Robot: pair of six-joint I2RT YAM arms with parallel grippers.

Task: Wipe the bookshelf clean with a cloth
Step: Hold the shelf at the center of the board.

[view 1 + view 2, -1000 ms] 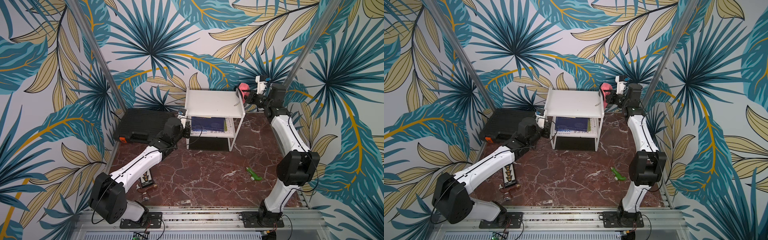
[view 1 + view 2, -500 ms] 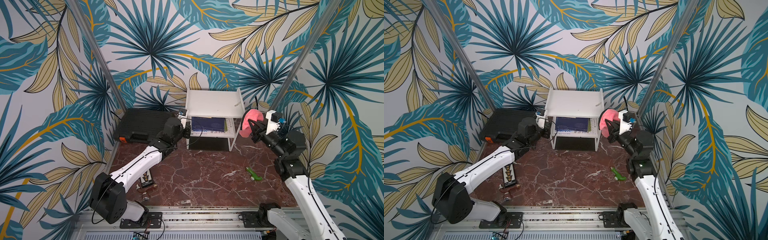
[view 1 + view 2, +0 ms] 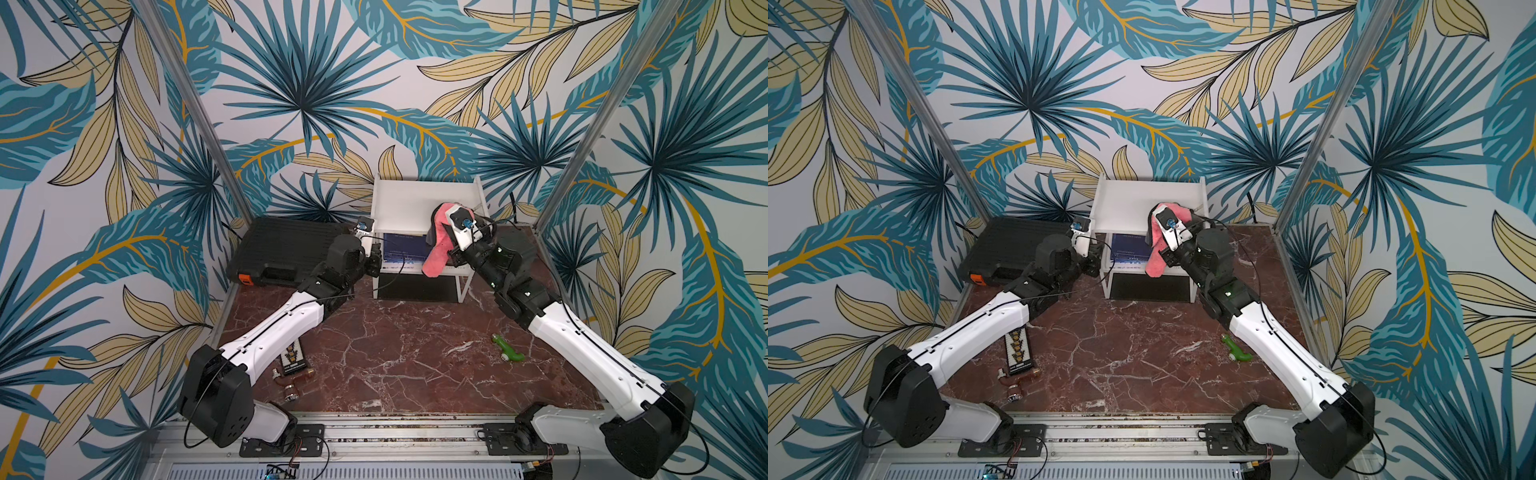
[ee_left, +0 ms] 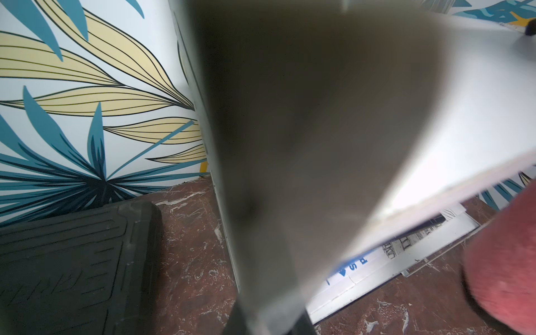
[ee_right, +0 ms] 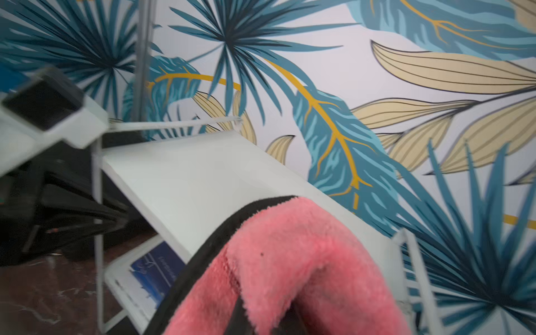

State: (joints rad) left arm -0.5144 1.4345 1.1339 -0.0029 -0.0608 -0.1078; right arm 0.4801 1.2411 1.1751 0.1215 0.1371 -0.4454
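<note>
Floor (image 3: 395, 357): red-brown marble, leaf-print walls on three sides; wide stretch btwn the two arms in front of shelf.
Shelf (image 3: 405, 203): centre, back against the wall; white top board.
Cloth (image 3: 434, 259): pink, draped over R gripper at shelf's R front corner, tail hanging past lower board's front edge. Touching top board or not: can't tell.
R gripper (image 3: 445, 224): buried in cloth, jaws clamped on it.
L gripper (image 3: 376, 261): at shelf's L front post, jaws clenched on it.
Top views: black case (image 3: 286, 249) just beside shelf's L side; green toy (image 3: 508, 349) on floor near R arm; small bits (image 3: 295, 365) by L arm.
R wrist: cloth's black hem, top board's front edge, blue book (image 5: 156, 269) on lower board.
L wrist: blurred grey mass close to lens fills mid-frame; cloth tail at frame edge; print on book.
Edges/room: gap btwn shelf's R side and frame post (image 3: 582, 137); R arm close to toy.
</note>
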